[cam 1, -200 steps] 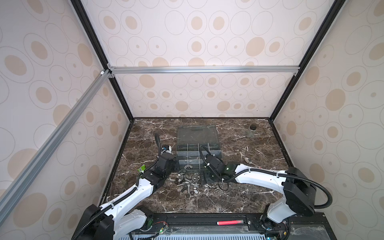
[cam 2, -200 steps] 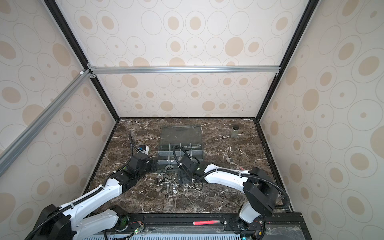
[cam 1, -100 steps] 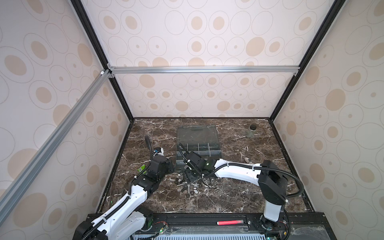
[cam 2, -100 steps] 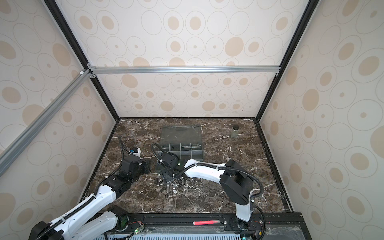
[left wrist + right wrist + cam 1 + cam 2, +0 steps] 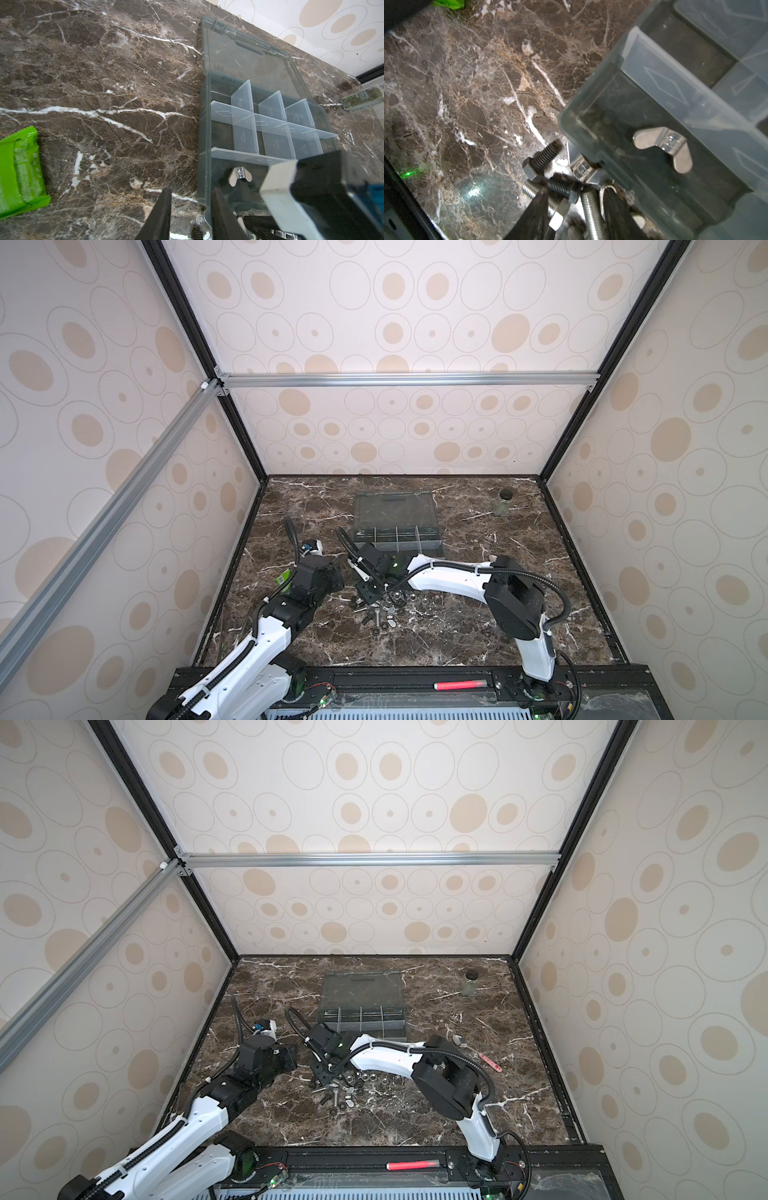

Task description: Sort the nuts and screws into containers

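Several screws and nuts lie in a loose pile (image 5: 386,610) (image 5: 343,1090) on the marble in front of the containers, a grey organizer box (image 5: 432,549) (image 5: 401,1029) with its lid laid open behind. My right gripper (image 5: 366,598) (image 5: 322,1075) (image 5: 576,192) is down at the pile's left end, its jaws drawn in around two silver screws (image 5: 589,207). A black bolt (image 5: 562,186) lies across just past the tips. One wing nut (image 5: 240,176) (image 5: 664,148) rests in the box's near left compartment. My left gripper (image 5: 338,572) (image 5: 190,189) hovers by that box corner, narrowly open and holding nothing.
A green packet (image 5: 18,172) (image 5: 284,576) lies left of my left arm. A small glass jar with a black lid (image 5: 501,504) (image 5: 470,984) stands at the back right. A spoon (image 5: 457,1039) and a pink stick (image 5: 490,1061) lie right of the box.
My right gripper has swung left from the box's front and down into the pile, and its jaws have narrowed. The left gripper has stayed near the box corner.
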### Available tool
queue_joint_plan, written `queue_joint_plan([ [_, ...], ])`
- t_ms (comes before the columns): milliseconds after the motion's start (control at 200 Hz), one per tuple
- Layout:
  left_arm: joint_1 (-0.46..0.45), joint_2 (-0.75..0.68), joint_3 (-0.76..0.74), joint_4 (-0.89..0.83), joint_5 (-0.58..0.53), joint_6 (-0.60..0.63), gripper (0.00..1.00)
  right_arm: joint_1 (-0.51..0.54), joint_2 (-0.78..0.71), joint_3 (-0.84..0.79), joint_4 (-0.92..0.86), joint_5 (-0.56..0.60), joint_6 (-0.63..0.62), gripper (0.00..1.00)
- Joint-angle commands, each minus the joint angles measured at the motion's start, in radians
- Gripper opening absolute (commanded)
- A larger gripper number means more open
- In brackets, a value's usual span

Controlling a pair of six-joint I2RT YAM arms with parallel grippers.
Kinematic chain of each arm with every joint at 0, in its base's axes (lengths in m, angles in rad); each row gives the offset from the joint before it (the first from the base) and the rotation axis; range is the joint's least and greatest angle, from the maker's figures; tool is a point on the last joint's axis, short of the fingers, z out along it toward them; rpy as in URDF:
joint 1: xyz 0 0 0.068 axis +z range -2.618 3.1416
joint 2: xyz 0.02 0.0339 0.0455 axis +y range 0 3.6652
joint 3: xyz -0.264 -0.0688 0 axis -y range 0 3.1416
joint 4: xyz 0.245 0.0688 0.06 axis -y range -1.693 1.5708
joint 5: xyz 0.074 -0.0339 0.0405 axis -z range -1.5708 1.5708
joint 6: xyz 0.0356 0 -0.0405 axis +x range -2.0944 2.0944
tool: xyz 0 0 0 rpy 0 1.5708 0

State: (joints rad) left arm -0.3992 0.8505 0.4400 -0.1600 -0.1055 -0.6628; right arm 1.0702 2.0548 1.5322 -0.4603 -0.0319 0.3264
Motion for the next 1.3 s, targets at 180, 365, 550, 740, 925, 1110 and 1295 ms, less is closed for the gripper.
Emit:
queue_joint_plan([
  [180,0.017,-0.025,-0.004,-0.028,0.013,-0.021,0.33,0.008,0.088,0.098,-0.061,0.018,-0.067,0.40],
  [365,0.020,-0.018,-0.005,-0.028,0.026,-0.016,0.34,0.008,0.131,0.159,-0.093,0.044,-0.081,0.39],
  [550,0.024,-0.010,-0.007,-0.018,0.036,-0.013,0.34,0.008,0.159,0.195,-0.111,0.070,-0.090,0.37],
  [740,0.026,-0.006,-0.007,-0.015,0.042,-0.011,0.34,0.008,0.171,0.191,-0.125,0.069,-0.113,0.36],
  [925,0.027,-0.010,-0.015,-0.013,0.041,-0.013,0.34,0.008,0.180,0.180,-0.126,0.051,-0.131,0.35],
  [1110,0.030,-0.017,-0.017,-0.018,0.038,-0.017,0.34,0.008,0.191,0.177,-0.126,0.032,-0.137,0.32],
  [1295,0.032,-0.029,-0.029,-0.017,0.033,-0.028,0.34,0.008,0.178,0.151,-0.118,0.029,-0.136,0.24],
])
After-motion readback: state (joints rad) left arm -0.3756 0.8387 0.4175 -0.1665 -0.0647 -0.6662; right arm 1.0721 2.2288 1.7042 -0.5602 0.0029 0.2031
